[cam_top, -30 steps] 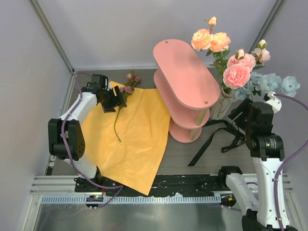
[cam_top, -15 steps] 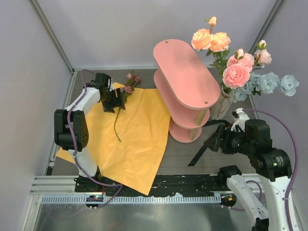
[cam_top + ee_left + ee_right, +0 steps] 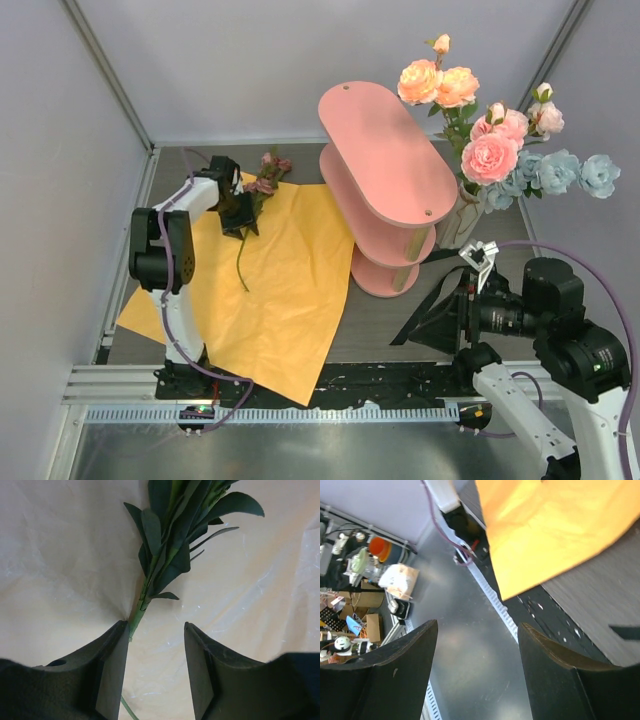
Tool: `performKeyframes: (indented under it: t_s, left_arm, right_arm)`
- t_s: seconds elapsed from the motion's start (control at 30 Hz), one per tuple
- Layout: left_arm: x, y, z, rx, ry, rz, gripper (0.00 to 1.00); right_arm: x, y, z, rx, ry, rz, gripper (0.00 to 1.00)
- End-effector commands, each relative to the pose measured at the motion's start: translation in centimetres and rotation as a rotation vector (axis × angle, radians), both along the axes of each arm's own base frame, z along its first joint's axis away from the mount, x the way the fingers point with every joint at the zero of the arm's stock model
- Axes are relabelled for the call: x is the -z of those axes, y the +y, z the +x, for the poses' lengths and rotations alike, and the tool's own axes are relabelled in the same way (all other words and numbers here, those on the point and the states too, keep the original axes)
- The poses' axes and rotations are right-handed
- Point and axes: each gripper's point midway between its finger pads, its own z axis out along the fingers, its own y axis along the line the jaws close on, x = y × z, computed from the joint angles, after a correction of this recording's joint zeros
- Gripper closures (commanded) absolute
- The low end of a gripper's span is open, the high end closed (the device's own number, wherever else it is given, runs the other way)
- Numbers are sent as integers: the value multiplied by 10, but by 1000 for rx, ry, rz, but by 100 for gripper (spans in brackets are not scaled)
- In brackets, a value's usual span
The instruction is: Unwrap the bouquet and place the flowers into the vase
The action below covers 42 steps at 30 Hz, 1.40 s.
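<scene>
Middle: blocked by a tall pink three-tier oval shelf (image 3: 390,165).
Vase side: a cream-white ribbed ceramic vase (image 3: 455,230) is hemmed in just beside the shelf's right end, its mouth overhung by peach roses and pale blue blooms (image 3: 500,155).
Left half: free passage is left above a flat orange paper sheet (image 3: 285,290), crossed only by one thin green-stemmed mauve flower (image 3: 267,184).
Near right: crossed by a loose black ribbon (image 3: 415,320).

Flowers (image 3: 490,155) in vase (image 3: 458,228), 1 mauve stem (image 3: 239,262) flat on orange paper (image 3: 290,290).

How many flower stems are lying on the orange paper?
1. One mauve-flowered stem lies at the back middle of the orange paper, between fingers of the left tool. Other flowers stand in the vase. Any under the paper would be hidden.
</scene>
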Motion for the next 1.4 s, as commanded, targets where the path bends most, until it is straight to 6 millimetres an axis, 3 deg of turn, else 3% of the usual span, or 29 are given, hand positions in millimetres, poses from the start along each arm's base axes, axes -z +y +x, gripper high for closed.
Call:
performKeyframes:
  t_s: [0.0, 0.2, 0.3, 0.37, 0.47, 0.53, 0.57, 0.67, 0.77, 0.9, 1.0, 1.07, 1.13, 1.17, 1.23, 1.27, 1.37]
  left_arm:
    - [-1, 4, 7, 29, -38, 86, 48]
    - [9, 12, 2, 40, 8, 141, 48]
    - [-7, 8, 2, 42, -46, 127, 47]
    - [-21, 6, 4, 43, -90, 114, 39]
    - [-27, 7, 7, 38, -110, 117, 34]
    - [-23, 8, 6, 43, -90, 124, 38]
    - [-20, 7, 6, 45, -81, 124, 45]
    - [1, 8, 0, 49, -15, 130, 53]
    - [14, 10, -4, 46, 10, 142, 59]
    - [11, 14, -2, 42, -13, 160, 73]
    - [-1, 14, 2, 44, -47, 167, 90]
    - [-21, 16, 4, 37, -91, 170, 100]
    - [-40, 16, 5, 29, -138, 169, 100]
    - [-61, 17, 5, 24, -188, 167, 100]
    - [-85, 16, 1, 15, -233, 156, 100]
    - [-112, 16, -1, 9, -299, 139, 100]
    - [-160, 2, -9, 24, -415, 39, 100]
  right_arm:
    - [-58, 17, -5, -152, -163, 155, 29]
    - [-82, 25, 14, -184, -293, 190, 29]
    - [-81, 27, 23, -186, -300, 175, 29]
    - [-79, 27, 29, -177, -319, 162, 29]
    - [-74, 29, 34, -171, -318, 159, 29]
    - [-70, 29, 36, -167, -310, 155, 29]
    - [-70, 28, 39, -153, -313, 149, 29]
    - [-71, 24, 49, -86, -337, 121, 29]
    - [-80, 18, 62, 4, -378, 94, 29]
    - [-88, 11, 83, 113, -407, 62, 29]
    - [-92, 12, 94, 143, -406, 66, 29]
    - [-94, 14, 99, 145, -401, 73, 29]
    - [-100, 17, 103, 139, -409, 91, 29]
    - [-103, 18, 103, 136, -416, 98, 29]
    - [-109, 21, 109, 129, -422, 104, 29]
    - [-115, 21, 110, 129, -433, 108, 29]
    - [-123, 27, 120, 119, -417, 116, 29]
